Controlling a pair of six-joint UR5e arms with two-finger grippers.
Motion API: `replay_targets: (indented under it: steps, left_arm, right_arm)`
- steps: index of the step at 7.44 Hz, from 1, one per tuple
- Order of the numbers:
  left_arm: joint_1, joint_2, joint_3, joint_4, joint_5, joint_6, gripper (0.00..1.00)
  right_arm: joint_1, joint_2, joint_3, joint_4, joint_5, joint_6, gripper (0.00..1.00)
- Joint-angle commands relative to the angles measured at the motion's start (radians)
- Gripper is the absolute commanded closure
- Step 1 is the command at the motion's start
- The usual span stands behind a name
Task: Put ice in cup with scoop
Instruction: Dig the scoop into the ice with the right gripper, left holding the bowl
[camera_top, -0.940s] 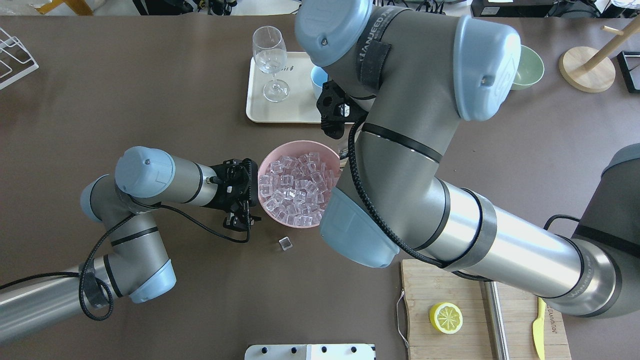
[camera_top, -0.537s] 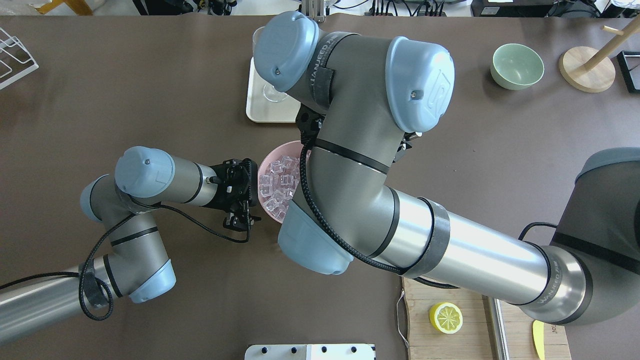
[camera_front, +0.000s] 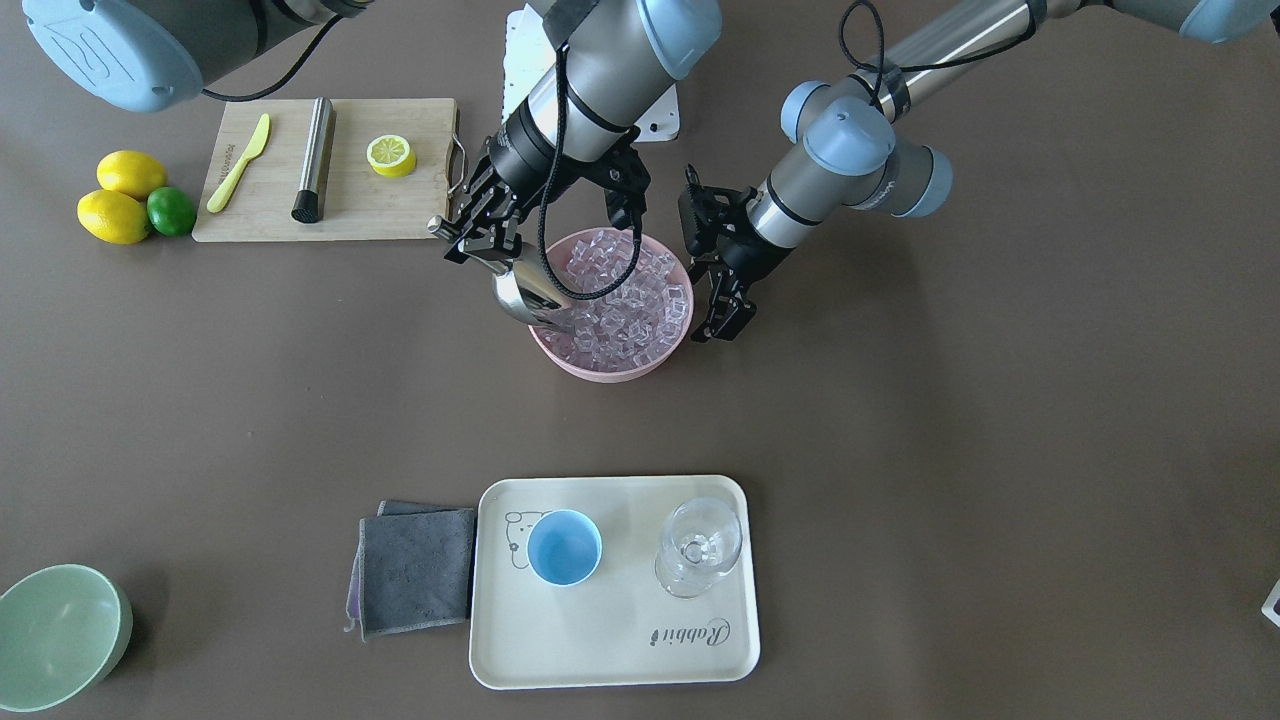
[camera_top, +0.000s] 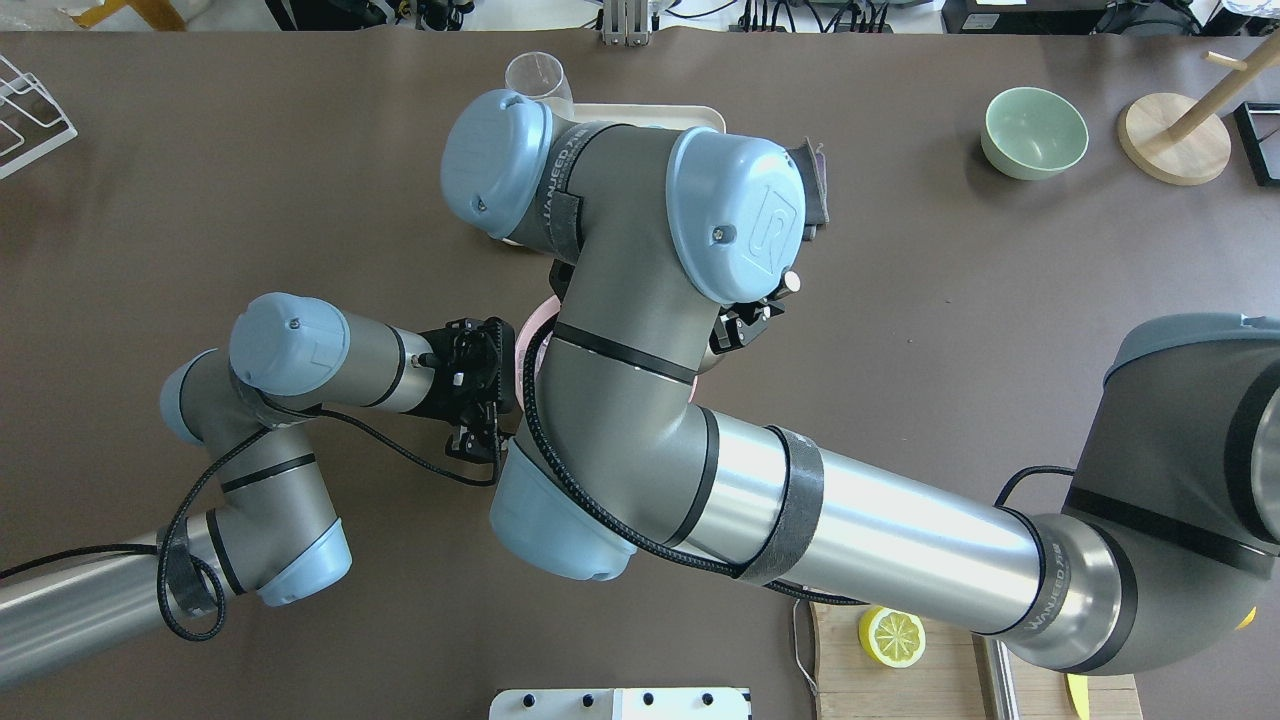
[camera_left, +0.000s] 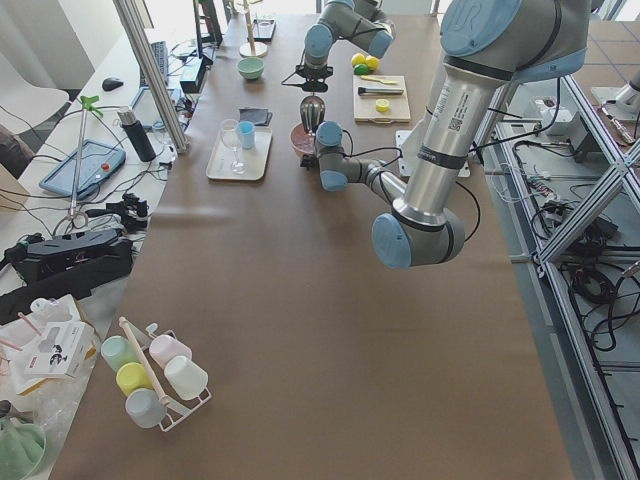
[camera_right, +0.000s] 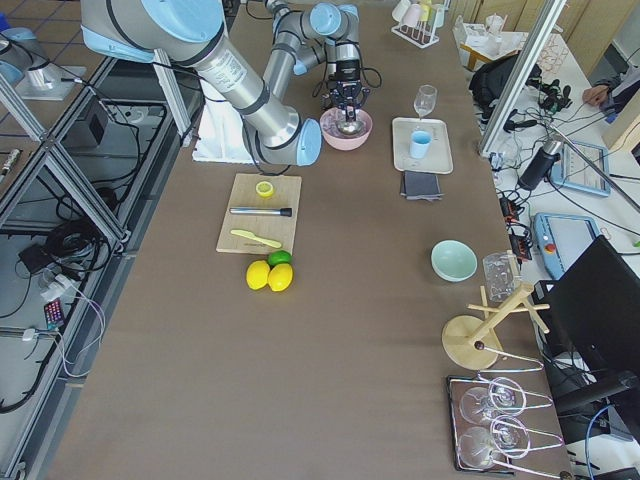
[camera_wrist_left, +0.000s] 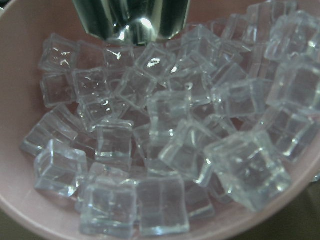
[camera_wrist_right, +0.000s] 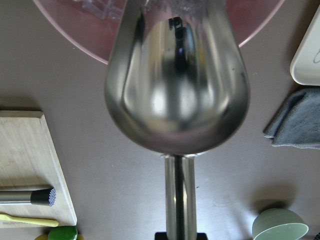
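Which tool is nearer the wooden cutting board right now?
Right. The right tool, holding the scoop, sits just off the cutting board's handle end; the left tool is beyond the pink bowl, farther away.

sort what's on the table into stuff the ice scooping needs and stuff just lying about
Needed for the job: scoop, held in the right gripper; ice in the pink bowl; light-blue cup on the tray.

Just lying about: stemmed glass, grey cloth, green bowl, cutting board with lemon half, yellow knife and steel cylinder, whole lemons, lime.
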Motion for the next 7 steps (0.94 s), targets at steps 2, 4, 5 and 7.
replay_targets:
  steps: [2, 4, 5, 7]
  left_arm:
    - [0.0, 0.0, 0.0, 0.0, 0.0, 0.0, 0.01]
    - [0.0, 0.0, 0.0, 0.0, 0.0, 0.0, 0.01]
    - [0.0, 0.0, 0.0, 0.0, 0.0, 0.0, 0.01]
    - [0.0, 0.0, 0.0, 0.0, 0.0, 0.0, 0.01]
  right_arm:
    - [-0.027, 0.003, -0.05, 0.046, -0.025, 0.02, 1.0]
    - [-0.032, 0.003, -0.07, 0.083, -0.031, 0.027, 1.0]
    - [-0.032, -0.004, -0.07, 0.099, -0.033, 0.028, 1.0]
    - [-0.032, -0.03, -0.058, 0.16, -0.039, 0.028, 1.0]
